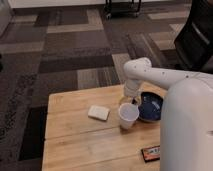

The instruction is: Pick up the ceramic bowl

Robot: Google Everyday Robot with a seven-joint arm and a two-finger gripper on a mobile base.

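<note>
The ceramic bowl (151, 106) is dark blue and shallow and sits on the right part of the wooden table (75, 142). A white paper cup (128, 115) stands upright just left of it, touching or nearly touching its rim. My white arm reaches in from the lower right and bends down at the bowl's left rim. The gripper (131, 100) hangs just behind the cup, at the bowl's left edge. The cup and the wrist partly hide it.
A small white rectangular block (98, 112) lies left of the cup. A dark snack bar (151, 153) lies near the table's front right edge. My arm's large white body (187, 130) covers the right side. A black chair (197, 35) stands on the carpet behind.
</note>
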